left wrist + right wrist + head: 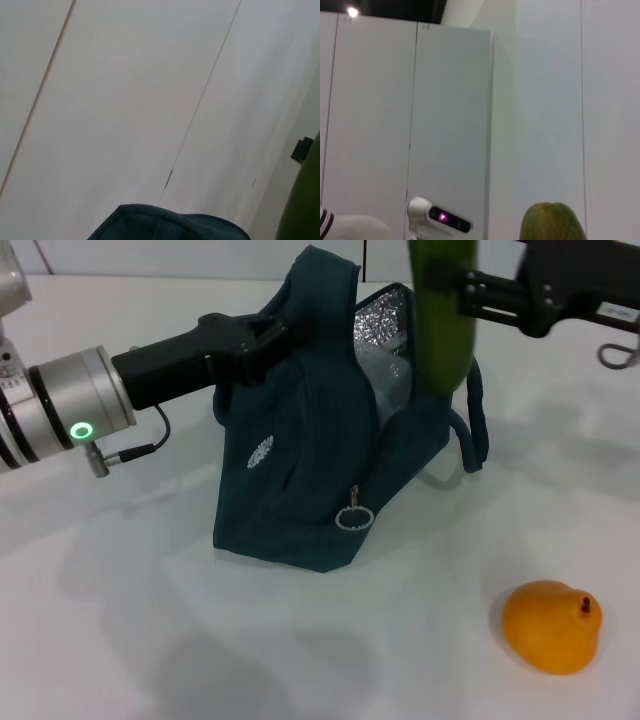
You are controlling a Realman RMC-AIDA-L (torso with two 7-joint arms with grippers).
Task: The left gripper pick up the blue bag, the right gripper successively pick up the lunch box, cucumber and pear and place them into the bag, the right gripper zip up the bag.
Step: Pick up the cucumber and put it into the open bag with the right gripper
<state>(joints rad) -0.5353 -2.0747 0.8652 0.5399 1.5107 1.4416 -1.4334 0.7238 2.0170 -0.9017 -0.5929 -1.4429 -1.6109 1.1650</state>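
Cucumber point(444, 315) hangs upright in right claw point(470, 292), clenched on it, lower end over bag point(310, 470) mouth. Left claw point(268, 337) grips bag's upper edge, holding it open on bench point(150, 620). Lunch box not clearly visible. Next, you lower cucumber inside, release. Pear point(552, 626) waits on bench, near bag.

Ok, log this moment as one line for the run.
left gripper: holding blue bag open | right gripper: cucumber upright over opening | pear: on table
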